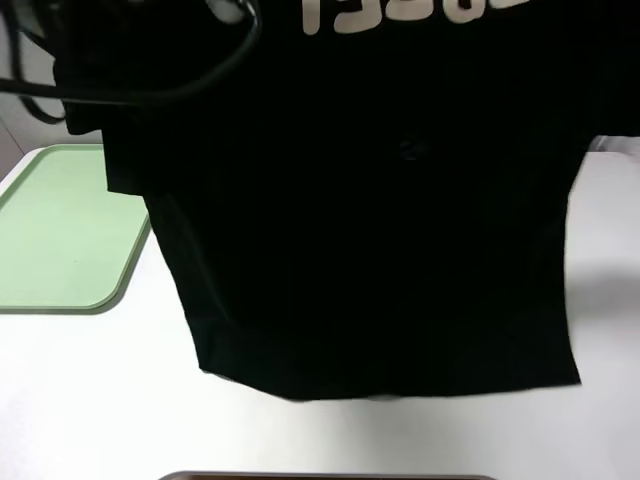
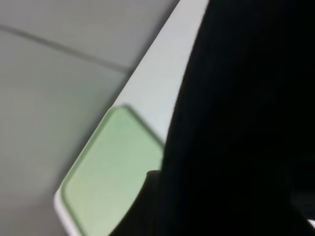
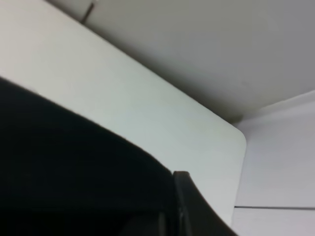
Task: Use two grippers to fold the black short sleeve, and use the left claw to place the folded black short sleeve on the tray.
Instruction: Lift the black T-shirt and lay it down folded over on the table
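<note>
One shirt (image 1: 380, 230) hangs raised above the table, spread wide between the two grippers, its hem lowest and just above or brushing the surface, with pale lettering (image 1: 400, 15) near its upper edge. The cloth drapes close against both grippers: it fills much of the left wrist view (image 2: 236, 128) and lies up against the right gripper (image 3: 172, 211), where one black finger (image 3: 184, 196) shows at the fold's edge. The right gripper's jaws are pressed together on the shirt. The left gripper is buried under cloth; its jaws are closed too, and the shirt hangs from that side, though the pinch itself is hidden. One pale green tray (image 1: 60, 230) lies bare below the left gripper and to its outer side, well away from the right gripper. Black cables (image 1: 150, 90) loop above the tray's side. One white table (image 1: 100, 400) carries everything; beyond its rounded corner stand grey-white wall panels.
</note>
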Robot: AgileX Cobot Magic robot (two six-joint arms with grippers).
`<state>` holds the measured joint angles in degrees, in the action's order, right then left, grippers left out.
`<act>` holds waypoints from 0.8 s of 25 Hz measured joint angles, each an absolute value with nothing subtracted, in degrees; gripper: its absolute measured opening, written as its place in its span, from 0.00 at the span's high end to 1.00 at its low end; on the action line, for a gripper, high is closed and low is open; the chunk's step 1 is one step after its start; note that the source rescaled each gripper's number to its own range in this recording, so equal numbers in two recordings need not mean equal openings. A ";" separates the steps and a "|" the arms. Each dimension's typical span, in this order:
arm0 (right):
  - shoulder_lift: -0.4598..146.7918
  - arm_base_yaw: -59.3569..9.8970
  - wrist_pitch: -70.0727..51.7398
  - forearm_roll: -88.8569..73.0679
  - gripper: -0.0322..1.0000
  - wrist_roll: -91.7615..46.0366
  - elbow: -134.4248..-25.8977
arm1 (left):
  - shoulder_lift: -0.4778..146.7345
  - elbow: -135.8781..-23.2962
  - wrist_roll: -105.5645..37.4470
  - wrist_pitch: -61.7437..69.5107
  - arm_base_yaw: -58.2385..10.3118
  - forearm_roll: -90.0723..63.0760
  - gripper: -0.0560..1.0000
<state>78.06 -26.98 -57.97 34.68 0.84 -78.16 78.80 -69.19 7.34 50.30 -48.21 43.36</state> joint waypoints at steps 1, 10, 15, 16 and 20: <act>80.36 -26.98 -57.17 35.65 0.97 1.37 -78.16 | 80.43 -69.19 7.43 50.05 -46.95 43.90 0.91; 92.92 -21.92 -46.12 37.68 0.97 6.27 -78.10 | 90.03 -69.30 6.13 41.63 -33.68 43.29 0.91; 96.35 -18.48 -39.13 36.37 0.97 7.89 -78.05 | 90.39 -69.30 3.93 35.68 -30.50 41.29 0.92; 96.85 -18.20 -37.61 36.45 0.97 7.95 -78.05 | 90.39 -69.30 3.79 35.07 -30.00 41.22 0.92; 99.55 -17.95 -31.15 38.04 0.97 8.06 -78.05 | 90.39 -68.24 3.78 32.95 -28.46 41.36 0.92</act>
